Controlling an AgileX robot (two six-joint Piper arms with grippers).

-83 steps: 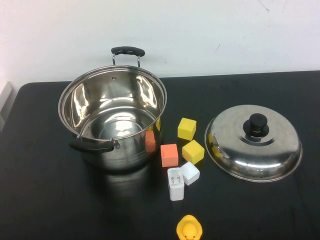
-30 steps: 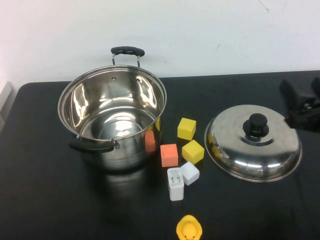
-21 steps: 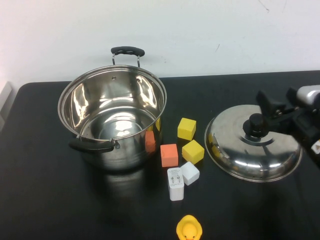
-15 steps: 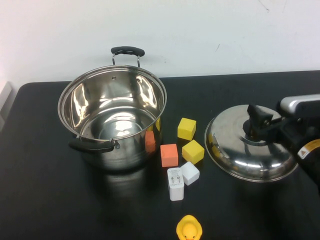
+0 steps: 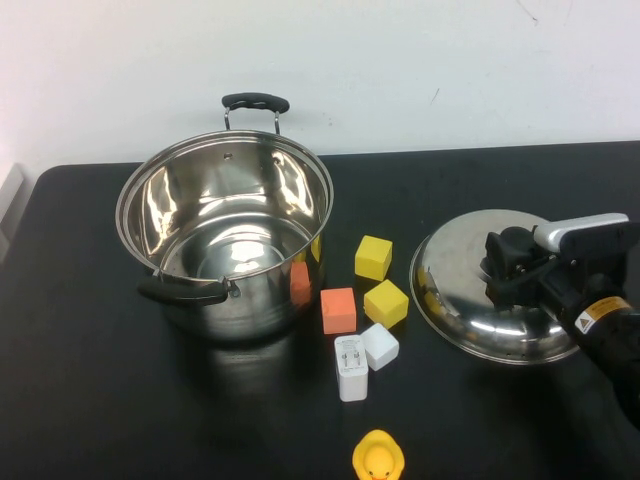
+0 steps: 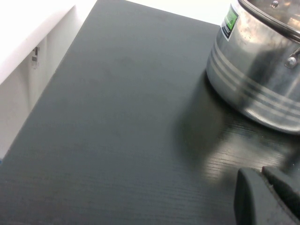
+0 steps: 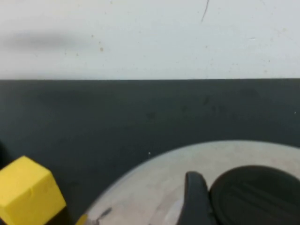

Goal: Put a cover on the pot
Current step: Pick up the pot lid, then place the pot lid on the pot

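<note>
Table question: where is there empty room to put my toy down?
The table is bare left of the pot, and behind the lid, where the right gripper sits. The left gripper is low beside the pot. Between pot and lid it's crowded with blocks.

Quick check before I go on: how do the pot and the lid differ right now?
The pot is deep, stands open and has black side handles; the lid is a shallow dome lying on the table to the pot's right. Nothing touches the pot, while the right gripper sits at the lid's knob. The left gripper is low over the table, away from both. Both are shiny steel.
</note>
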